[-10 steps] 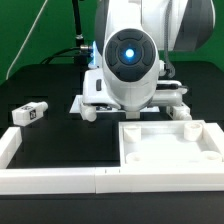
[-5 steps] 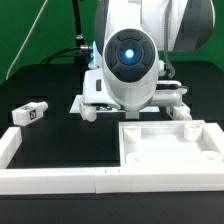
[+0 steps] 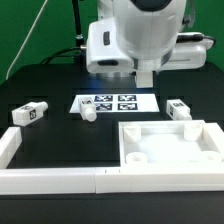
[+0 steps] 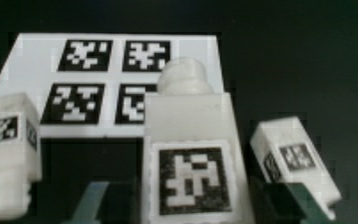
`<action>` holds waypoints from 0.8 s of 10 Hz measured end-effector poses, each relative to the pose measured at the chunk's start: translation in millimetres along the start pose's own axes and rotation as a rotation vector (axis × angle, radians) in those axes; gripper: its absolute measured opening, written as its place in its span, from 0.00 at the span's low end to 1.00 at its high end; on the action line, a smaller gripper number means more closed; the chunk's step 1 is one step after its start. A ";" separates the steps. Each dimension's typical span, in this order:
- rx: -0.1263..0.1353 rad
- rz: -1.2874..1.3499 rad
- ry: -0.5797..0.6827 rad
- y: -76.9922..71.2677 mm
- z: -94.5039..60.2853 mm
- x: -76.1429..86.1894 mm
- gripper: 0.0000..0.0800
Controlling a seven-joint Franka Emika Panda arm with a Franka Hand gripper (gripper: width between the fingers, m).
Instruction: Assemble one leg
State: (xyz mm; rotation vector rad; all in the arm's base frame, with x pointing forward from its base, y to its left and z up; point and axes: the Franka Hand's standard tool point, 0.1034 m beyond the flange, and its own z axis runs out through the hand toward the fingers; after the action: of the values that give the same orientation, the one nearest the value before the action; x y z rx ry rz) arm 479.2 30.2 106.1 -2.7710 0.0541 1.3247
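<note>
Above the table's middle I hold one white tagged plastic leg [image 4: 190, 140] clamped in my gripper [image 4: 185, 195], lifted but not yet screwed into the white square tabletop [image 3: 168, 150] lying near the front right corner, so assembly remains.

Tagged white leg [image 4: 190, 140] upright in centre, marker board [image 4: 105, 75] behind, two tagged legs [image 4: 7, 150] [image 4: 291, 150] flanking
</note>
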 end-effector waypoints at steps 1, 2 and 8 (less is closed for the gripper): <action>0.001 -0.001 0.075 0.7 1.1 4.3 0.36; 0.003 -0.001 0.138 1.0 0.9 4.2 0.36; -0.041 -0.141 0.635 -60.9 -82.6 61.6 0.36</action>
State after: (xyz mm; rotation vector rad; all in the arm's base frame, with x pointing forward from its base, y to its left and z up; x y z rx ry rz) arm 585.7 84.3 112.7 -3.0362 -0.1339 0.3839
